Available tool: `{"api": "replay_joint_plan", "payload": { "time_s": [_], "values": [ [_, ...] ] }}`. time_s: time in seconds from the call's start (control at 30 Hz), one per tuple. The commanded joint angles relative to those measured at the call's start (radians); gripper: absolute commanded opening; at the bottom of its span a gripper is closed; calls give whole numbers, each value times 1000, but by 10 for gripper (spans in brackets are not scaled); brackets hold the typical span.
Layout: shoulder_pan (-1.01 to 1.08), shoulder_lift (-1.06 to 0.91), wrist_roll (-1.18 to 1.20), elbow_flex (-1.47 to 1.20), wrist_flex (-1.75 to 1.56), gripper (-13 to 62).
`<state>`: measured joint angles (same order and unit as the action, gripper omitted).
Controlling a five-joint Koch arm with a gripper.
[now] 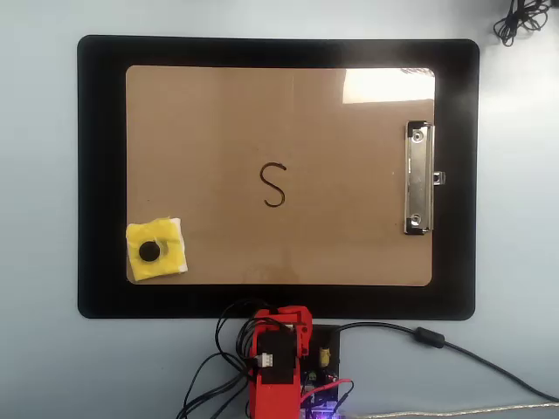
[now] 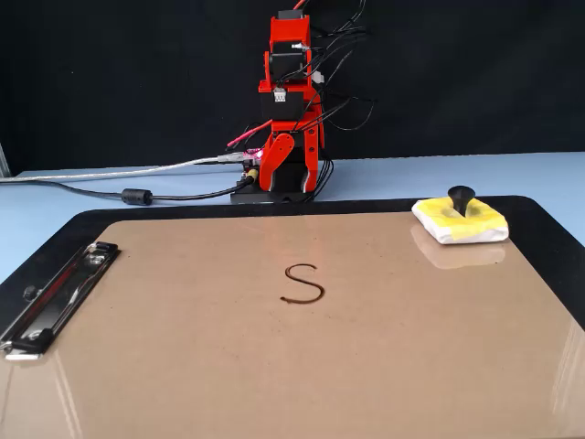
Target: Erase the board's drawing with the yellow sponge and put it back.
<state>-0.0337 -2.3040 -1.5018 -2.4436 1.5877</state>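
Overhead view: board (image 1: 349,253) lies long axis left-right, clip (image 1: 418,178) at right, drawing (image 1: 274,185) upright at centre, yellow sponge (image 1: 157,250) on its lower-left corner. Fixed view alone shows the knob (image 2: 462,198) standing up. Folded arm (image 1: 278,358) hides the gripper; cannot tell its opening.

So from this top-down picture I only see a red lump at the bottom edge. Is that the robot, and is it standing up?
Observer: Yes. In the fixed view the red arm stands folded upright on its base, beyond the black mat, touching nothing on it.
Operator: And the black dot on the yellow thing?
Observer: That is a knob sticking up from the yellow sponge, a raised handle rather than a flat mark.
Operator: What's behind the robot?
Observer: A plain black backdrop.
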Motion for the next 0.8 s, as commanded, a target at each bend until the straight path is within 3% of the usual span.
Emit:
{"api": "replay_joint_plan", "payload": {
  "time_s": [0.0, 0.4, 0.57, 0.63, 0.77],
  "values": [
    [-3, -48, 0, -17, 67, 345],
    [-6, -48, -9, 2, 69, 343],
    [-35, -20, 0, 313, 21, 337],
    [-130, 15, 0, 423, -34, 337],
    [-525, 12, -28, 518, -249, 330]
  ]
}}
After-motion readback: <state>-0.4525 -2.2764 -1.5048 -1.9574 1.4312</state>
